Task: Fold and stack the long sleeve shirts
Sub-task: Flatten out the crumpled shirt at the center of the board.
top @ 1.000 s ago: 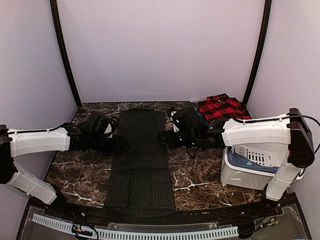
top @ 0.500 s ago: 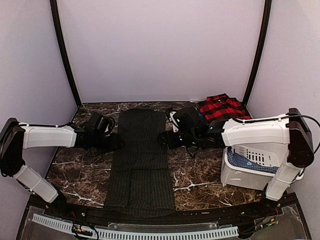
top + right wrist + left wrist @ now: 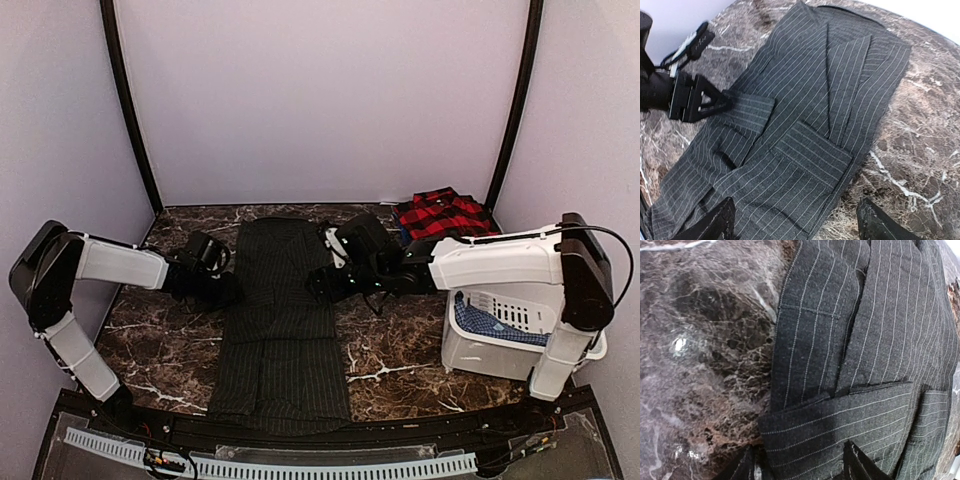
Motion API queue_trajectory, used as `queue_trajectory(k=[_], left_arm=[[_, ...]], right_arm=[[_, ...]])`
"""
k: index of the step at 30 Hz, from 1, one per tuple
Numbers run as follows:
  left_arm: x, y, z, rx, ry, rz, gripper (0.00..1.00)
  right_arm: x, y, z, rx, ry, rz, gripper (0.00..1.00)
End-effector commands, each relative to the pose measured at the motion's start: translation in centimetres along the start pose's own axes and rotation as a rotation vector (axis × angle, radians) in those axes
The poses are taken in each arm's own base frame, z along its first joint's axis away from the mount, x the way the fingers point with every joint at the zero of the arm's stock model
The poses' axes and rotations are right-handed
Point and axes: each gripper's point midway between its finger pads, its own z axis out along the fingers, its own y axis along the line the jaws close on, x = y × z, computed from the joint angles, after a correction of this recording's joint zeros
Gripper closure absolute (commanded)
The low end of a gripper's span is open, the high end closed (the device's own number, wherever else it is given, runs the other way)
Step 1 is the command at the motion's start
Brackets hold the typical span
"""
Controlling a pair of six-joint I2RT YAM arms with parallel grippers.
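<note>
Two shirts were noted: the pinstriped shirt [image 3: 283, 320] lay flat mid-table; the plaid shirt [image 3: 445, 215] sat far right. Left gripper [image 3: 231, 292] and right gripper [image 3: 318, 284] flanked the former, both jaws open.

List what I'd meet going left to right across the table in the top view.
left hand → charcoal shirt → right hand → plaid shirt → bin
</note>
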Motion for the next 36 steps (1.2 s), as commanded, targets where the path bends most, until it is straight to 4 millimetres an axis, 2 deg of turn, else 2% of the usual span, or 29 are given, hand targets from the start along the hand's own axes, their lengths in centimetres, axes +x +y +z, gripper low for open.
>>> queue_trajectory(k=[1,5,11,12,16,25,29,36], left_arm=[[-1.1,-1.9,-0.1,0.077,-0.013,-0.018,0.44],[-1.0,-2.5,0.1,0.108,0.001,-0.024,0.55],[-1.8,-2.8,-0.3,0.104,-0.024,-0.001,0.62],[-2.1,-2.8,-0.4,0.101,-0.035,0.003,0.62],[-2.8,-2.6,-0.7,0.068,-0.06,0.025,0.52],[-3.8,-2.2,-0.6,0.021,-0.09,0.049,0.55],[-3.7,-2.2,-0.4,0.027,-0.083,0.055,0.65],[-3.2,-3.0,-0.5,0.073,-0.058,0.066,0.93]], right_arm=[[0.1,0.6,1.0,-0.034,0.025,-0.015,0.21],[0.6,0.7,2.2,-0.027,0.055,-0.029,0.21],[1.0,1.1,4.0,-0.036,0.088,-0.04,0.22],[1.1,1.2,4.2,-0.039,0.093,-0.041,0.22],[1.4,1.8,5.3,-0.059,0.116,-0.04,0.22],[2.0,1.9,6.5,-0.057,0.148,-0.044,0.23],[2.3,1.9,6.7,-0.058,0.156,-0.045,0.23],[2.8,2.3,7.6,-0.073,0.18,-0.039,0.23]])
